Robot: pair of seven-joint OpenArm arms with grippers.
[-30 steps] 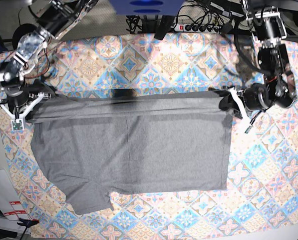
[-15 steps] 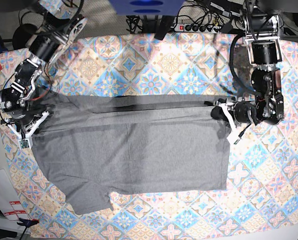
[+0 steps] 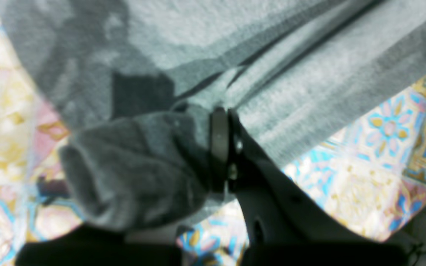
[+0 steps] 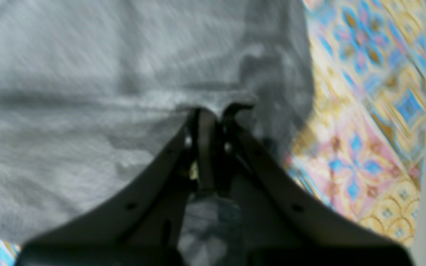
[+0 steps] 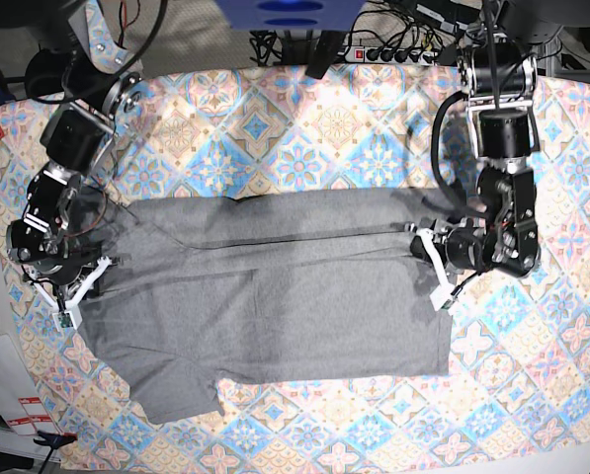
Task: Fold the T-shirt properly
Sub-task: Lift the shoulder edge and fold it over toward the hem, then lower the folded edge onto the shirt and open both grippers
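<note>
Spread across nearly the whole table, the floral-tile patterned cloth (image 5: 304, 128) in pastel blue, pink and cream shows bare on every side of the heather-grey T-shirt (image 5: 275, 306), with a broad strip free at the near edge and a narrower one at the far edge. A power strip and tangled cables (image 5: 393, 49) sit beyond the near edge, well apart from the work; white papers (image 5: 8, 395) lie off the far corner on the right arm's side.

The T-shirt lies flat at mid-table, its near long edge doubled over toward the far side, the fold line running almost straight between the two arms. One sleeve (image 5: 181, 395) juts out at the far corner.

The left gripper (image 5: 435, 265) is clamped tight on a bunched fold of the shirt's edge, seen plainly in its wrist view (image 3: 220, 147). The right gripper (image 5: 77, 291) is likewise pinched closed on a thin fold of grey fabric (image 4: 209, 122), low against the cloth.

By my reading, the step in hand is the lengthwise fold: carrying the near edge over the body. The next move calls for both arms to lay the edge down close to where it is now and let go. Room ahead looks ample; the protruding sleeve may need tucking.
</note>
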